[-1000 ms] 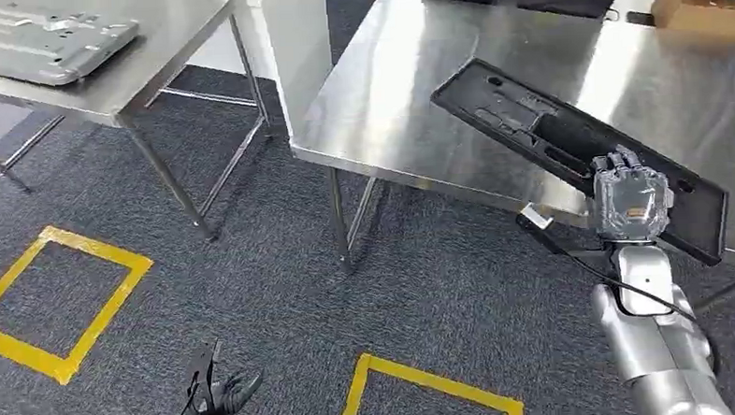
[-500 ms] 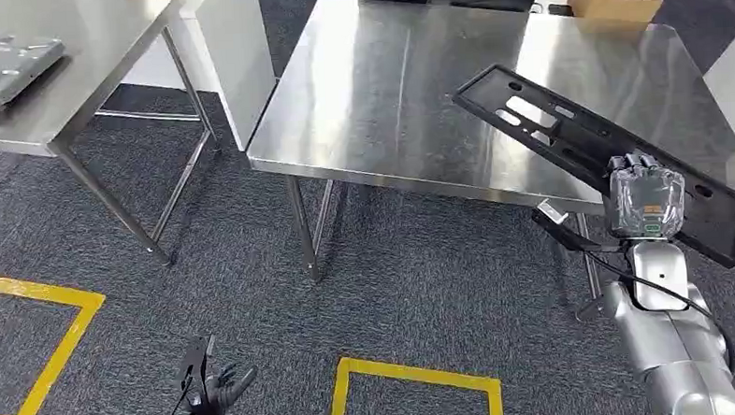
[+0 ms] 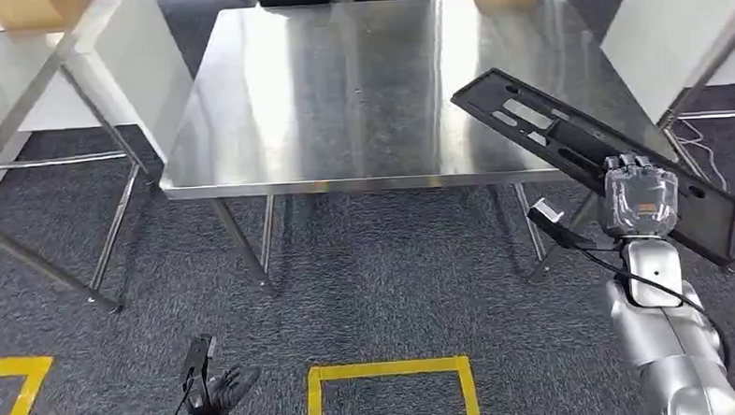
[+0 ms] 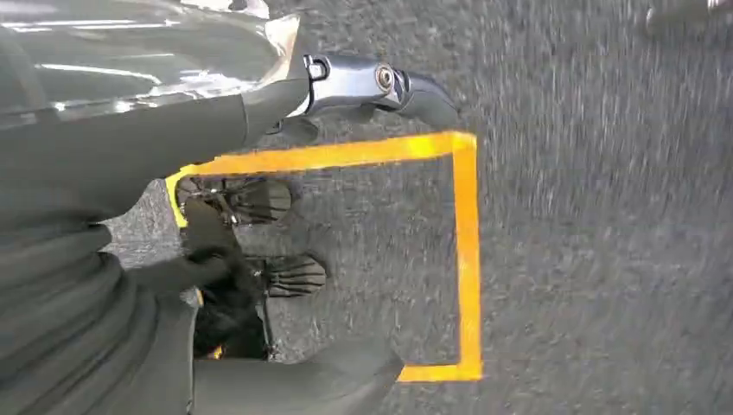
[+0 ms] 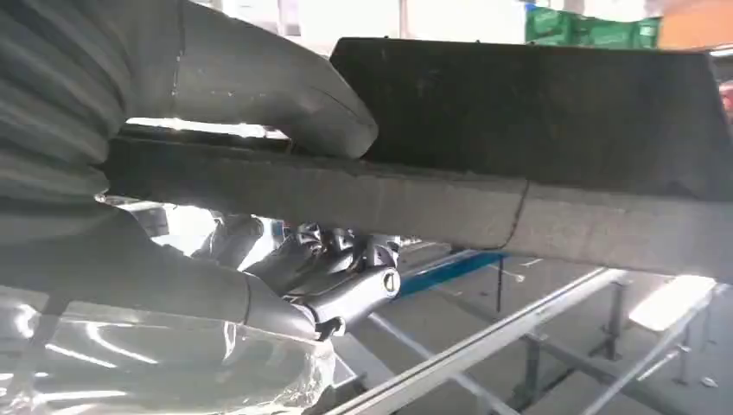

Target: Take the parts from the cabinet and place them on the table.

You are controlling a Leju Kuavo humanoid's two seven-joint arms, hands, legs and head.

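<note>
The right hand (image 3: 639, 198) is gripping the black panel (image 3: 567, 143) near its nearer end, thumb (image 5: 285, 95) lying over the top face and fingers (image 5: 346, 285) curling underneath. The panel is hanging in the air, tilted, its long axis running from the hand up and away to the left, with the far end reaching over the right front corner of the steel table (image 3: 340, 96). The nearer end is sticking out past the table's right edge, over the carpet. Slots and cut-outs are showing along the panel's face; any writing on it is too small to read. The table top is lying bare and shiny ahead of the panel, with open carpet (image 3: 395, 281) in front of it. A yellow tape square (image 3: 385, 370) is marking the floor. The left hand (image 3: 208, 402) is hanging low over the carpet, fingers apart and holding nothing.
</note>
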